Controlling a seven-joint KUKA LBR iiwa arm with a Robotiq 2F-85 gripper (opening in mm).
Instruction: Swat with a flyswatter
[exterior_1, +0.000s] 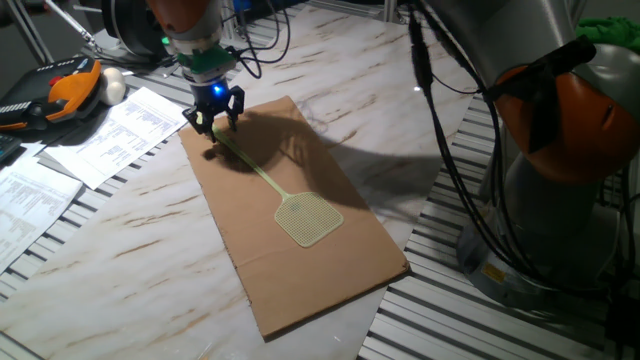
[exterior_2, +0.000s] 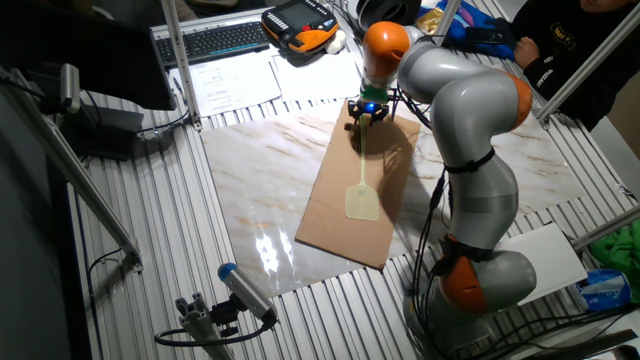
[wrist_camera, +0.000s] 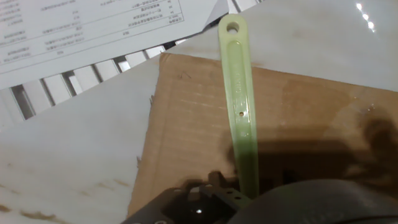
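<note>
The end effector (exterior_1: 214, 112) sits low over the handle end of the flyswatter (exterior_1: 290, 203), its fingers straddling the thin handle at the far corner of the cardboard sheet (exterior_1: 320, 270). Whether the fingers are already pinched on the handle cannot be told; the hand view shows the handle (wrist_camera: 241, 112) running straight out from under the hand, so this looks like the grasping step, with no swat begun. The swatter lies flat along the cardboard, its mesh head (exterior_2: 361, 203) toward the sheet's middle.

Next, the move likely calls for a firm pinch, a lift of the handle end, then a quick downward flick.

The swatter is pale yellow-green plastic: a slim ribbed handle with a hanging hole at its tip and a roughly square mesh head. The cardboard is matte brown; the counter (exterior_1: 130, 260) is glossy marbled stone.
</note>
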